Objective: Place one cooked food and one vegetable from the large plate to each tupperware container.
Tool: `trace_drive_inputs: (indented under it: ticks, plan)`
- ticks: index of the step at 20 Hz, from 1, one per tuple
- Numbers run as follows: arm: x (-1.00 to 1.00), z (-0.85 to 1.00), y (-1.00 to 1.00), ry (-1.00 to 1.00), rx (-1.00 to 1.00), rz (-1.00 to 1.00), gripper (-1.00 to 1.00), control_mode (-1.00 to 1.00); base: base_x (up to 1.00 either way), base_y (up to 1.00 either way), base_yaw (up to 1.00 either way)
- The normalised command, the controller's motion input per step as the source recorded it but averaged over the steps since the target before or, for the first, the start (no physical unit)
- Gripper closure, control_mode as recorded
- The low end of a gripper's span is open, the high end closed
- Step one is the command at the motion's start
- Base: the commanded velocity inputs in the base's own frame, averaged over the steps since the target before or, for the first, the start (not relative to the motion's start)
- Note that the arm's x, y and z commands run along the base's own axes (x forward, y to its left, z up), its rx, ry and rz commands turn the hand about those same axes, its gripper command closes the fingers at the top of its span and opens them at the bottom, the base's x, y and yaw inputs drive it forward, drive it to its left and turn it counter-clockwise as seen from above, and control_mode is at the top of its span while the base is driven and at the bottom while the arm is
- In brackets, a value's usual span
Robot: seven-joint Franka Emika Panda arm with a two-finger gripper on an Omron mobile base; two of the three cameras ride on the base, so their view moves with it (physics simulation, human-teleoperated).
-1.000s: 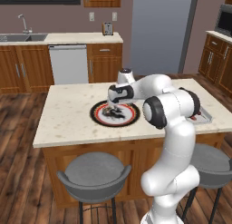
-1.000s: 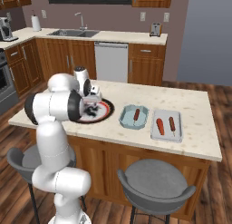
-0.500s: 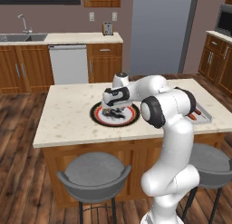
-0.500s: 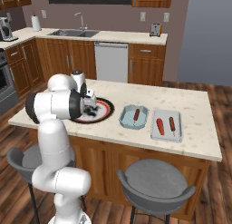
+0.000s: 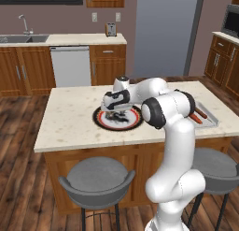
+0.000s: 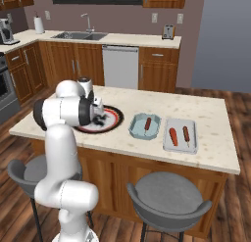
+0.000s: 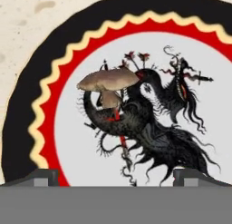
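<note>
The large plate (image 5: 133, 123), black-rimmed with a red ring, lies in the middle of the island (image 6: 118, 116). A brown mushroom (image 7: 108, 82) stands on its white centre (image 7: 81, 141). My gripper (image 5: 115, 113) hovers low over the plate, open and holding nothing. In the hand view the gripper (image 7: 117, 177) has a fingertip at each bottom corner, with the mushroom ahead of the gap. To the right of the plate are two tupperware containers. The nearer container (image 6: 145, 126) holds a sausage (image 6: 147, 124). The farther container (image 6: 180, 135) holds a carrot (image 6: 173, 136) and a second sausage (image 6: 187, 133).
Two grey stools (image 5: 95, 176) (image 6: 169, 194) stand along the island's near side. My own arm (image 5: 161, 104) reaches across the island and hides most of the containers in the left base view. Cabinets, a dishwasher and a sink line the back wall.
The hand has swung a little to the left and come down closer to the plate. The jaws stayed open. The food in the containers has not moved.
</note>
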Motion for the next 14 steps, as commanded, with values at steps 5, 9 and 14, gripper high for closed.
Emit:
trace_drive_inputs:
  ticks: [5, 9, 14]
  plan:
    - [0.31, -0.15, 0.21, 0.0, 0.0, 0.0, -1.0, -1.0, 0.0, 0.0, 0.0]
    - [0.34, -0.25, 0.04, 0.0, 0.01, 0.0, -1.0, -1.0, 0.0, 0.0, 0.0]
    - [0.25, -0.31, 0.0, 0.0, 0.06, 0.0, -1.0, -1.0, 0.0, 0.0, 0.0]
